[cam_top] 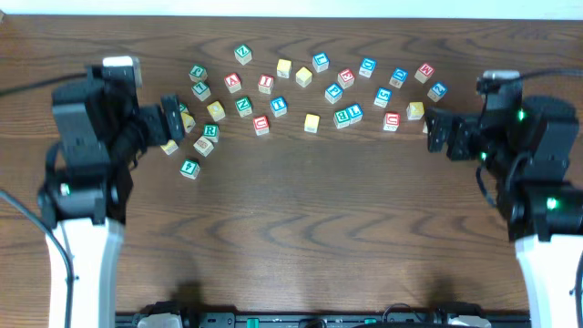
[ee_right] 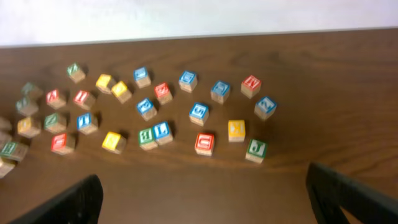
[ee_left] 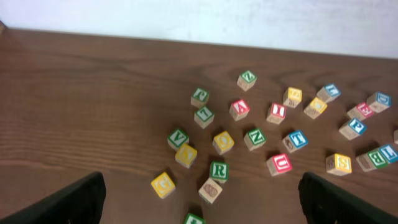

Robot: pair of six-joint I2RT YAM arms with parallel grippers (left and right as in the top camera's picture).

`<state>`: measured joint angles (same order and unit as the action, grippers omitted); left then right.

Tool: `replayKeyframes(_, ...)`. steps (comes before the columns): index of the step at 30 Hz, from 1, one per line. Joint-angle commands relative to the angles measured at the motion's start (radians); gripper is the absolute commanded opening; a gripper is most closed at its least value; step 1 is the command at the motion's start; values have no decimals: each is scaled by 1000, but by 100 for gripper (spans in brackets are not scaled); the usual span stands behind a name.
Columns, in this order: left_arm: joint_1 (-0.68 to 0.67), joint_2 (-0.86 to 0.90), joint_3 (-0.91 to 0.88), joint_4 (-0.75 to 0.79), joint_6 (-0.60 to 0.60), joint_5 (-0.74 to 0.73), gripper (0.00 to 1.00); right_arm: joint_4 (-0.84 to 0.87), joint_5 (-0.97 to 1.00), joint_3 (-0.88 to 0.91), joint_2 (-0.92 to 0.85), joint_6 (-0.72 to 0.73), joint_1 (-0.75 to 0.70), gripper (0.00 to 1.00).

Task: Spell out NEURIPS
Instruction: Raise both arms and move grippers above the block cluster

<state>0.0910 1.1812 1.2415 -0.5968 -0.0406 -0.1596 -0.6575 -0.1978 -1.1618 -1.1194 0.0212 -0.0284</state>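
Green R cube (cam_top: 210, 131) lies well below the wide-spread left gripper (cam_top: 176, 117).

Green R cube (ee_left: 218, 170) lies left of red U cube (ee_left: 279, 163), apart.

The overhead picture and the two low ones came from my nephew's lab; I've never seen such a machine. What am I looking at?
Two robot arms stand at a wooden table. The overhead view looks down on both; the other two come from a camera on each wrist, the dark corners being that arm's own fingers. The left gripper and right gripper are open and hold nothing. Small wooden letter cubes lie scattered on the table, among them a green R and a red U.
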Motion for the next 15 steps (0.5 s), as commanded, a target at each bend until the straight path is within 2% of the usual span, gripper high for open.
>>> replayKeyframes(1, 4, 91, 141, -60, 8, -17, 97, -58, -59, -121, -91, -23, -13, 99)
replayKeyframes(8, 4, 296, 392, -222, -18, -30, 98, -250, -109, -348, -307, -45, -13, 99)
replayKeyframes(15, 4, 410, 480, -307, -64, -45, 98, -374, -109, -430, -429, -45, -11, 99)
